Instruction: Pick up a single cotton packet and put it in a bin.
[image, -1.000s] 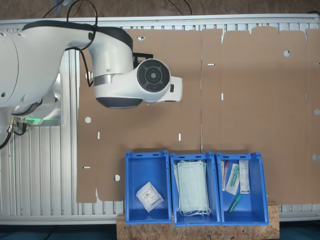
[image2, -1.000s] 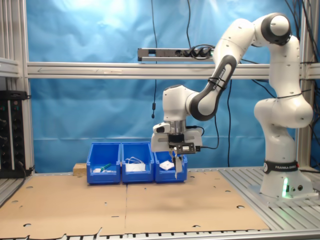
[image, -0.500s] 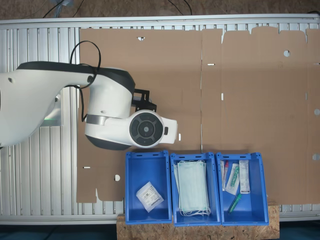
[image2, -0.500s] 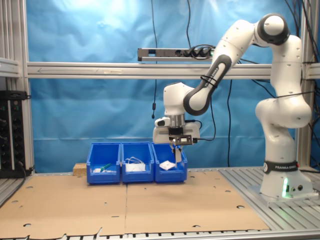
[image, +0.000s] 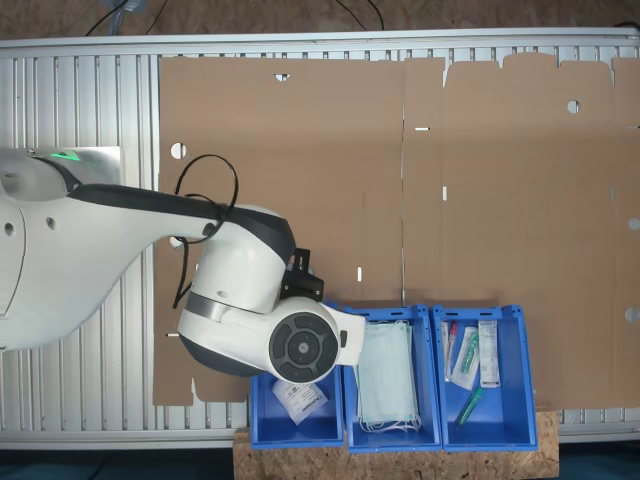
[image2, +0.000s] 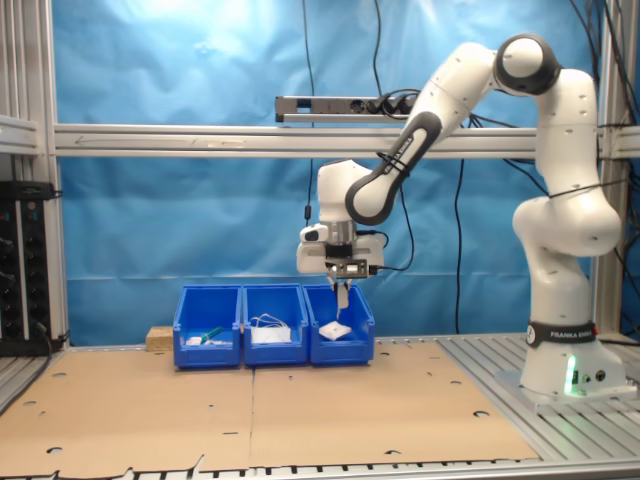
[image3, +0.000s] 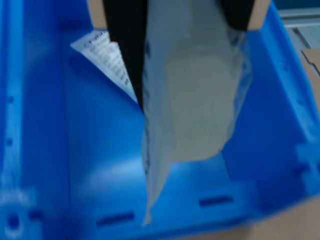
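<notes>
My gripper (image3: 185, 20) is shut on a cotton packet (image3: 195, 95), a flat white pouch that hangs down from between the dark fingers (image3: 125, 45). Right below it is the blue bin (image3: 40, 130). A second cotton packet (image3: 107, 52) with dark print lies flat on that bin's floor. In the second exterior view the gripper (image2: 341, 290) hovers just above the bin (image2: 345, 350) at the row's end, with the lying packet (image2: 333, 329) under it. In the first exterior view the arm's wrist covers much of this bin (image: 262, 425), and the lying packet (image: 300, 396) shows under it.
The middle blue bin (image: 347, 400) holds pale green masks (image: 385, 375). The far bin (image: 520, 400) holds syringe packets (image: 470, 360). All three stand on a chipboard block (image: 400, 462) at the edge of the brown cardboard sheet (image: 400, 180). The robot base (image2: 560, 365) stands on the aluminium table.
The arm has swung from over the cardboard to the end bin, carrying the packet. The gripper now hangs over that bin's inside.
</notes>
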